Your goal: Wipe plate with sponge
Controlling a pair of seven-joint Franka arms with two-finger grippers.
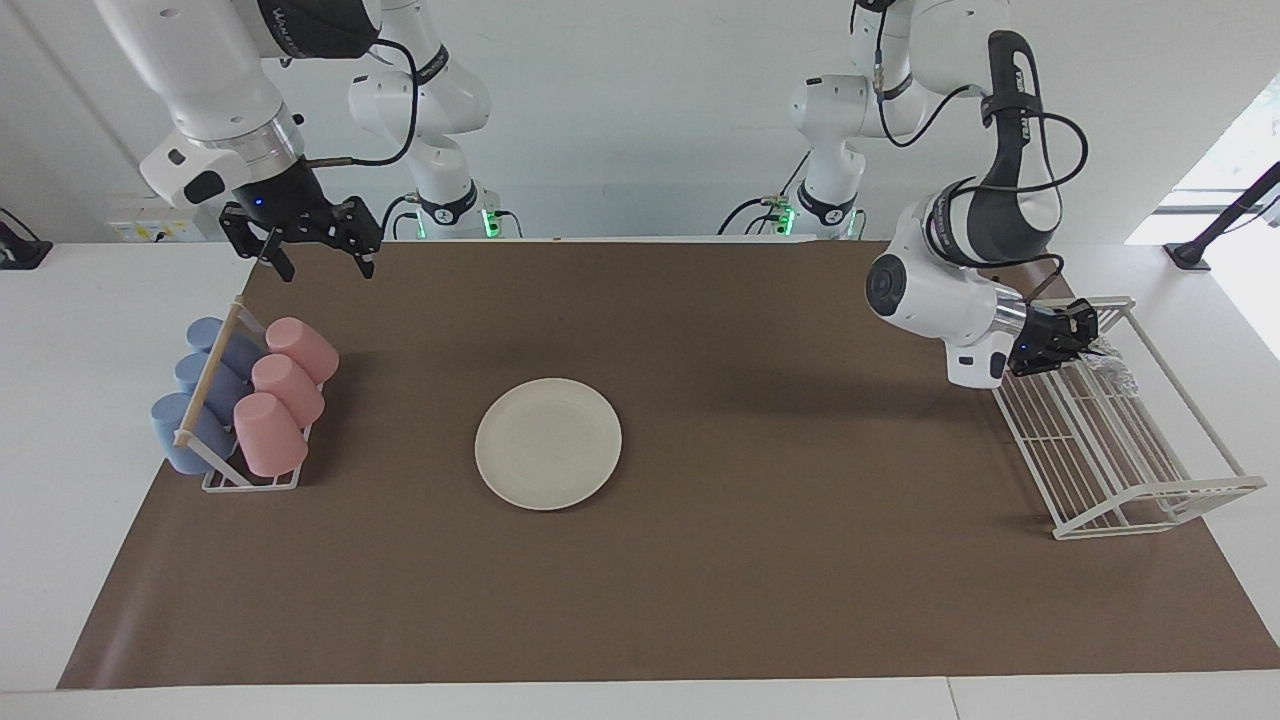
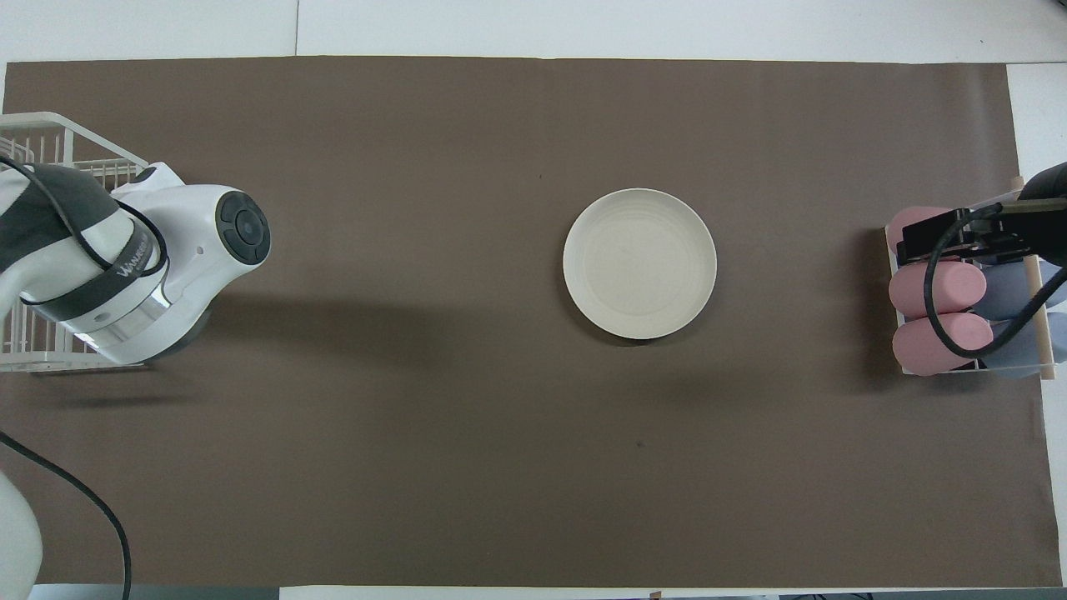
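Observation:
The cream-white plate [image 1: 548, 443] lies flat on the brown mat near the middle of the table, also in the overhead view [image 2: 639, 263]. The silvery speckled sponge [image 1: 1117, 374] is held by my left gripper in the white wire rack [image 1: 1150, 495] at its end nearer the robots. My left gripper [image 1: 1093, 348] is low inside that end of the rack, its tips closed on the sponge. In the overhead view the left arm's wrist hides both. My right gripper [image 1: 325, 262] is open and empty, waiting in the air over the cup rack [image 1: 250, 482]; it also shows in the overhead view [image 2: 940, 231].
The cup rack [image 2: 892, 275] with pink and blue cups on their sides stands at the right arm's end of the table. The wire rack [image 2: 50, 125] stands at the left arm's end. The brown mat covers the table between them.

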